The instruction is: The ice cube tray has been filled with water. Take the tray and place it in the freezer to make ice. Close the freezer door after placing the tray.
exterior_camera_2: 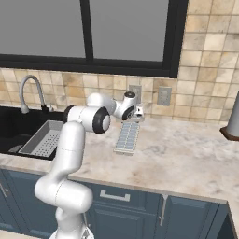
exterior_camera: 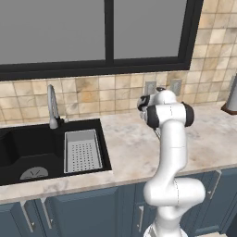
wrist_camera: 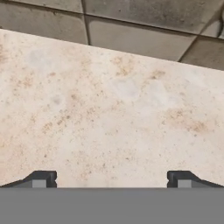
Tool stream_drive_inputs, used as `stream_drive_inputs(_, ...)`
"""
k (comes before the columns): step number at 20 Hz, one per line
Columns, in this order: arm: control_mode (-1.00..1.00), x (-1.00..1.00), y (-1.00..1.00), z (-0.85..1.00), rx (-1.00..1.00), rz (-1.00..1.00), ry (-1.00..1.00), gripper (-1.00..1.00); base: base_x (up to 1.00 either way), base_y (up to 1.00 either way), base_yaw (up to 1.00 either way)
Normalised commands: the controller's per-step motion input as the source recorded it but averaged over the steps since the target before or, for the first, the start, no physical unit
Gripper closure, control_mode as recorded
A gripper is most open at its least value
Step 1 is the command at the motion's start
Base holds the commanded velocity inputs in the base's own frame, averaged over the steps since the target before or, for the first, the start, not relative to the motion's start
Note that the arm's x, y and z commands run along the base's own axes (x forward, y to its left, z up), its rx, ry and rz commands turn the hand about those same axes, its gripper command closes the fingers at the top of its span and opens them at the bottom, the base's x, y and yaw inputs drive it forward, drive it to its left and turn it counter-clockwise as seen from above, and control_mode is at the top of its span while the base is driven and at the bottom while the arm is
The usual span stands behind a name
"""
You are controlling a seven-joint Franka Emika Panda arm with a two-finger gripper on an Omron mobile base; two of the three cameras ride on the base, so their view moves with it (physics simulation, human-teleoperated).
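- Flat light-grey ice cube tray point(exterior_camera_2: 127, 137) w/ pale-blue cells lies on the beige marble table point(exterior_camera_2: 186, 158), just below the gripper point(exterior_camera_2: 138, 113), toward 6 o'clock in right base view.
- Tray's long axis runs 12-to-6, away from the tiled wall.
- Gripper point(wrist_camera: 112, 178) jaws wide apart, holding nothing; hand view gives bare table + wall tiles.
- Left base view: arm's own body blocks that spot; shows black sink point(exterior_camera: 28, 148) w/ perforated grey strainer basket point(exterior_camera: 82, 150) at 9 o'clock.

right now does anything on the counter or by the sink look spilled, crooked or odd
Nothing stands out. The ice cube tray lies flat on the counter, with no spill around it. The strainer basket sits squarely in the sink.
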Motion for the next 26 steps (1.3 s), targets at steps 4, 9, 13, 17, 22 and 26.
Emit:
stream_drive_inputs(4,-1.0,-0.07,0.0,-0.33,0.0,0.0,0.11,-1.0,0.0,0.0,0.0)
stream_drive_inputs(9,-1.0,-0.54,-0.09,-0.25,0.0,-0.02,0.1,-1.0,0.0,0.0,0.0)
stream_drive_inputs(13,-1.0,-0.8,-0.19,-0.21,0.0,-0.06,0.08,-1.0,0.0,0.0,0.0)
stream_drive_inputs(17,-1.0,-0.82,-0.19,-0.25,0.0,-0.07,0.07,-1.0,0.0,0.0,0.0)
stream_drive_inputs(22,-1.0,-0.72,-0.14,-0.24,0.0,-0.08,0.09,-1.0,0.0,0.0,0.0)
stream_drive_inputs(26,-1.0,-0.72,-0.16,-0.28,0.0,-0.12,0.1,-1.0,0.0,0.0,0.0)
